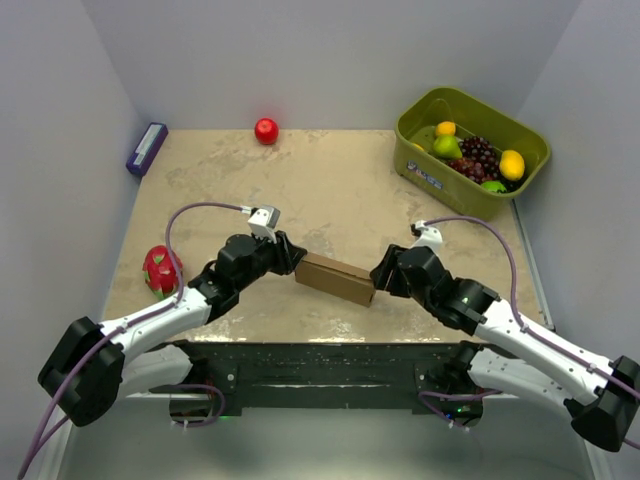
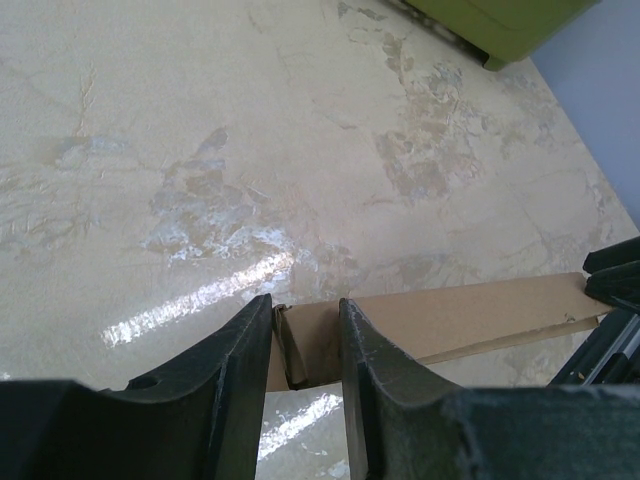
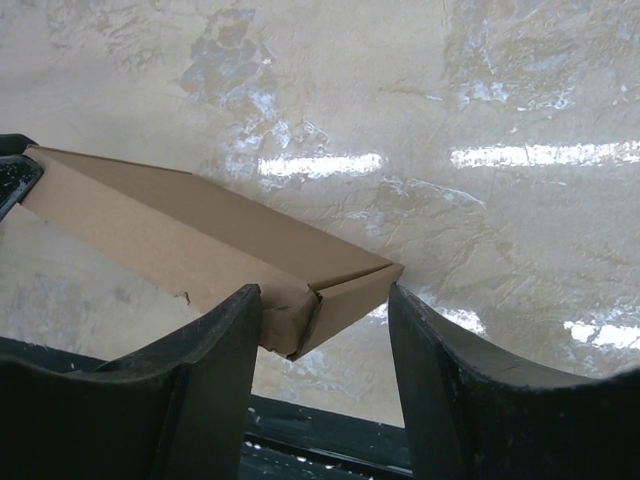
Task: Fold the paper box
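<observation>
Left gripper (image 2: 305, 305) pinches one end of the paper box (image 1: 335, 278) to steady it, right gripper (image 3: 322, 295) sits open, straddling the opposite corner.

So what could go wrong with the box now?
1. The right claw sits wide around one end of the paper box, with a gap on one side, so that end might slip out or swing away.
2. The left claw pinches the thin cardboard at the other end, which might crumple or tear if the arm pulls hard.
</observation>
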Motion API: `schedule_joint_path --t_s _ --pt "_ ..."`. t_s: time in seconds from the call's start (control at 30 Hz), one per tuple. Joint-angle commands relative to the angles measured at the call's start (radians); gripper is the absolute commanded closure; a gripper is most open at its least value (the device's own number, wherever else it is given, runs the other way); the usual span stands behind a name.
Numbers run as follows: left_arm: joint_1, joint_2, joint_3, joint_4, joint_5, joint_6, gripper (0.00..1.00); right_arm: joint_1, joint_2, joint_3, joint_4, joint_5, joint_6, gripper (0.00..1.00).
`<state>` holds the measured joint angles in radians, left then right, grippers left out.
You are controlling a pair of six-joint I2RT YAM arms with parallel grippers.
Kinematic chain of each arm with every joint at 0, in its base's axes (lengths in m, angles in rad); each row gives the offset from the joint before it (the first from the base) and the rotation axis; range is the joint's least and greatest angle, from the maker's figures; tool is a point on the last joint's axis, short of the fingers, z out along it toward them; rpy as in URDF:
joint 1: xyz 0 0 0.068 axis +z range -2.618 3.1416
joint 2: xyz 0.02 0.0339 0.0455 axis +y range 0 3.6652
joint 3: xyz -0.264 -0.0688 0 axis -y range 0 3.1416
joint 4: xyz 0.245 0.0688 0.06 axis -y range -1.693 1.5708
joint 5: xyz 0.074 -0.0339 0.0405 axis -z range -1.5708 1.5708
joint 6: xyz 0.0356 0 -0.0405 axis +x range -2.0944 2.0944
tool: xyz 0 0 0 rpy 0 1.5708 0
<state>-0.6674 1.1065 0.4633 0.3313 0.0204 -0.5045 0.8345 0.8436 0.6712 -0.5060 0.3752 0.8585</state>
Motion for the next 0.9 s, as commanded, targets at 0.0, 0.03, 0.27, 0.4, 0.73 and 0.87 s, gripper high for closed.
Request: schedule_joint_path --t_s 0.0,0.03,0.27,0.4,0.73,0.87 --pt "0.005 0.033 -0.029 -0.121 -0.004 0.047 0.64 -0.005 -0.018 -0.048 -0.005 -0.008 0.039 0.47" --pt "0.006 0.033 -0.029 -0.123 -0.007 0.047 0.64 -0.005 -0.024 -0.056 -0.006 -0.013 0.045 0.49" --pt "0.006 0.058 -0.017 -0.127 -0.008 0.041 0.64 -0.006 -0.06 -0.105 -0.019 -0.024 0.073 0.55" --pt "0.006 0.064 -0.017 -0.124 -0.008 0.038 0.64 -0.005 -0.069 -0.153 0.0 -0.044 0.111 0.57" --pt "0.006 0.072 -0.018 -0.117 -0.005 0.031 0.64 -0.002 -0.216 -0.324 0.024 -0.028 0.217 0.65" --pt "0.006 0.073 -0.017 -0.117 -0.002 0.027 0.64 -0.002 -0.21 -0.361 0.044 -0.044 0.232 0.76"
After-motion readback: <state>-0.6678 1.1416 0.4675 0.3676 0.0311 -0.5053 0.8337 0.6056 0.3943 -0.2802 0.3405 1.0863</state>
